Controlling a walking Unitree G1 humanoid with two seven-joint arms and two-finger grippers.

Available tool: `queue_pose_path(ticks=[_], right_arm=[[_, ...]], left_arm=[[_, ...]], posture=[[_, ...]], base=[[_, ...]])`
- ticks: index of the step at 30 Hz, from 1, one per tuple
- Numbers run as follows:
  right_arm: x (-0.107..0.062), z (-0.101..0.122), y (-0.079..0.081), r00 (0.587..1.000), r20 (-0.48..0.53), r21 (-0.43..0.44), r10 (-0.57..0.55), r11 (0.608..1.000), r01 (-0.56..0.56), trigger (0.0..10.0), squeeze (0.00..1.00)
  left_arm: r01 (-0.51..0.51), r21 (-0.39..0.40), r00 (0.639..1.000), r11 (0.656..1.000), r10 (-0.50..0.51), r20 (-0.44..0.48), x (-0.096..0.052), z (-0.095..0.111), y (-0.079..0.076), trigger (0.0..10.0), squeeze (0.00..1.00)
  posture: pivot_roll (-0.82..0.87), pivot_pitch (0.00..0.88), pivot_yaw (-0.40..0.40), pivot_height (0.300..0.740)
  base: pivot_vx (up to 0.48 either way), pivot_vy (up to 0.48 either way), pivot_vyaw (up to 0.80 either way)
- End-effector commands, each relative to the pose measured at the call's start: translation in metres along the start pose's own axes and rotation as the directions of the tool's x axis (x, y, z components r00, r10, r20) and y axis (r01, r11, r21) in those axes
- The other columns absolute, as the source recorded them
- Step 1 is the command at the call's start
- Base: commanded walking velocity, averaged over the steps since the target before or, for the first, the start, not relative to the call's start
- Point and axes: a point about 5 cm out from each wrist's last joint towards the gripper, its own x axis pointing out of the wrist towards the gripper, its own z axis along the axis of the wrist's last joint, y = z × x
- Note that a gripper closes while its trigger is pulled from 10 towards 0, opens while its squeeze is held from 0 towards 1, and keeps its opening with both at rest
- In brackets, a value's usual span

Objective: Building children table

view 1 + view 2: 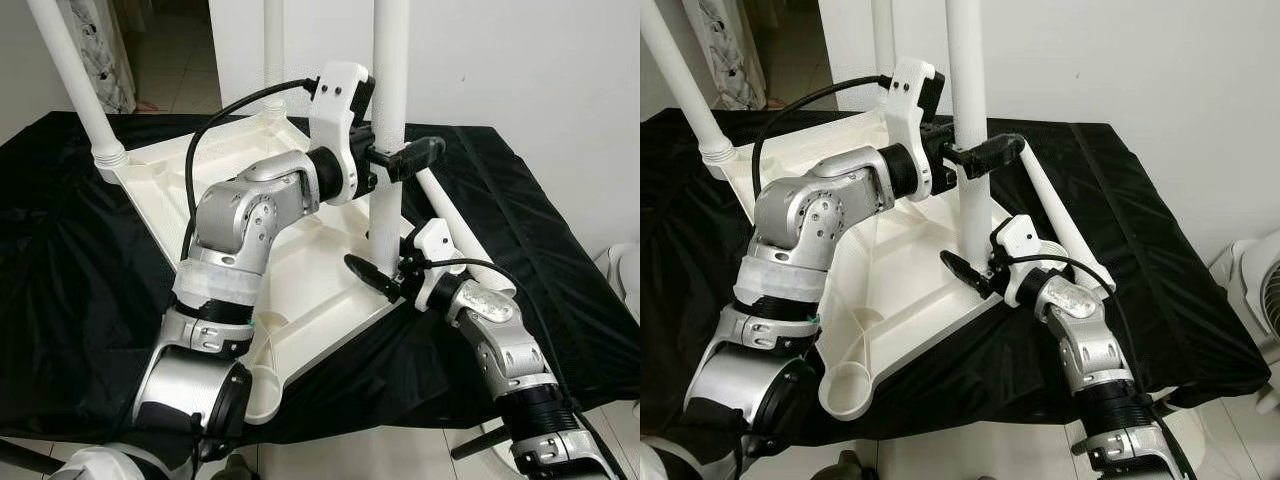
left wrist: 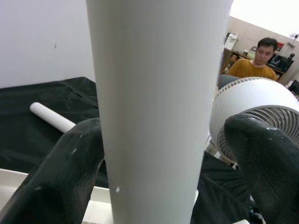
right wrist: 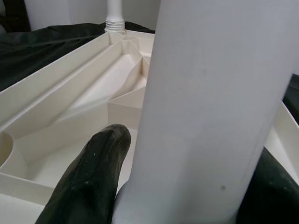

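— Where's the left gripper (image 1: 398, 158)?
— Open around the upright white leg (image 1: 388, 120), well above the overturned tabletop (image 1: 300, 260).
— And the right gripper (image 1: 385, 282)?
— Lower down, clenched on the same leg just above its socket; a loose leg (image 1: 455, 232) lies behind it.

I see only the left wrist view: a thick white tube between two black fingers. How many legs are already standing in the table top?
Observer: Three stand upright in the upside-down table top: the held leg, one at the left corner and one at the back.
Operator: Where is the right gripper?
Observer: The right gripper is at the base of the same leg, low by its socket; the left gripper is open around it higher up.
Operator: Is any socket still open?
Observer: Yes, the near corner socket has no leg; a loose leg lies on the black cloth.
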Motion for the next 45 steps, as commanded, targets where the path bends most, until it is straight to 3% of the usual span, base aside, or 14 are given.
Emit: queue_pose_path(ticks=[1,2,3,4,5,12,13,14,25,33,34,40,43,45], right_arm=[[0.001,0.001,-0.002,1.0,-0.01,-0.009,0.012,1.0,-0.013,10.0,0.0],[0.001,0.002,-0.003,1.0,-0.013,-0.012,0.015,1.0,-0.015,10.0,0.0],[0.001,0.003,-0.004,1.0,-0.016,-0.018,0.017,1.0,-0.018,10.0,0.0],[0.001,0.003,-0.004,1.0,-0.016,-0.018,0.017,1.0,-0.018,10.0,0.0],[0.001,0.003,-0.005,1.0,-0.017,-0.021,0.017,1.0,-0.018,10.0,0.0],[0.002,0.005,-0.008,1.0,-0.019,-0.026,0.018,0.999,-0.019,10.0,0.0],[0.002,0.005,-0.008,1.0,-0.018,-0.028,0.018,0.999,-0.018,10.0,0.0],[0.002,0.006,-0.009,1.0,-0.02,-0.03,0.02,0.999,-0.02,10.0,0.0],[0.003,0.007,-0.013,1.0,-0.024,-0.036,0.02,0.999,-0.021,10.0,0.0],[0.006,0.006,-0.015,0.999,-0.031,-0.006,-0.04,0.999,0.039,10.0,0.0],[0.008,0.007,-0.017,0.997,-0.024,0.005,-0.074,0.997,0.074,10.0,1.0],[0.012,0.011,-0.022,0.988,-0.009,0.023,-0.156,0.987,0.156,10.0,1.0],[0.019,0.014,-0.025,0.971,-0.021,0.017,-0.237,0.971,0.238,10.0,1.0],[0.019,0.014,-0.025,0.971,-0.021,0.017,-0.237,0.971,0.238,10.0,1.0]], left_arm=[[0.025,0.002,1.0,1.0,-0.025,0.016,0.003,0.006,-0.004,6.9,0.0],[0.026,-0.001,1.0,1.0,-0.026,0.017,0.003,0.007,-0.003,7.3,0.0],[0.027,-0.001,1.0,1.0,-0.027,0.017,0.003,0.008,-0.003,4.0,0.0],[0.027,-0.001,1.0,1.0,-0.027,0.017,0.003,0.008,-0.003,4.0,0.0],[0.027,0.0,1.0,1.0,-0.027,0.016,0.004,0.009,-0.002,9.5,0.0],[0.03,-0.001,0.999,1.0,-0.03,0.013,0.005,0.012,-0.001,9.3,0.0],[0.031,-0.001,0.999,1.0,-0.031,0.015,0.005,0.013,-0.001,2.2,0.0],[0.029,0.001,0.999,1.0,-0.029,0.019,0.004,0.015,0.0,0.0,0.0],[0.008,0.011,1.0,1.0,-0.008,0.023,0.002,0.023,0.006,0.0,0.0],[0.003,0.05,1.0,0.999,-0.004,0.03,0.003,0.03,0.005,0.0,0.0],[-0.008,0.067,1.0,0.998,0.006,0.028,0.005,0.031,0.003,10.0,0.0],[-0.038,0.104,0.999,0.994,0.034,0.037,0.007,0.037,0.0,10.0,0.0],[-0.118,0.186,0.992,0.975,0.11,0.056,0.009,0.044,0.0,10.0,0.0],[-0.118,0.186,0.992,0.975,0.11,0.056,0.009,0.044,0.0,10.0,0.0]], posture=[[0.05,0.0,-0.026,0.74],[0.05,0.0,-0.028,0.74],[0.05,0.0,-0.028,0.74],[0.05,0.0,-0.028,0.74],[0.05,0.0,-0.028,0.74],[0.05,0.0,-0.03,0.74],[0.06,0.0,-0.03,0.74],[0.06,0.0,-0.029,0.74],[0.07,0.0,-0.02,0.74],[0.07,0.0,-0.016,0.74],[0.07,0.0,-0.016,0.74],[0.07,0.0,-0.011,0.74],[0.07,0.0,-0.013,0.74],[0.07,0.0,-0.013,0.74]], base=[[0.0,0.0,0.0],[0.0,0.0,0.0],[0.0,0.0,0.0],[0.0,0.0,0.0],[0.0,0.0,0.0],[0.0,0.0,0.0],[0.0,0.0,0.0],[0.0,0.0,0.0],[0.0,0.0,0.0],[0.0,0.0,0.0],[0.0,0.0,0.0],[0.0,0.0,0.0],[0.0,0.0,0.0],[0.0,0.0,0.0]])
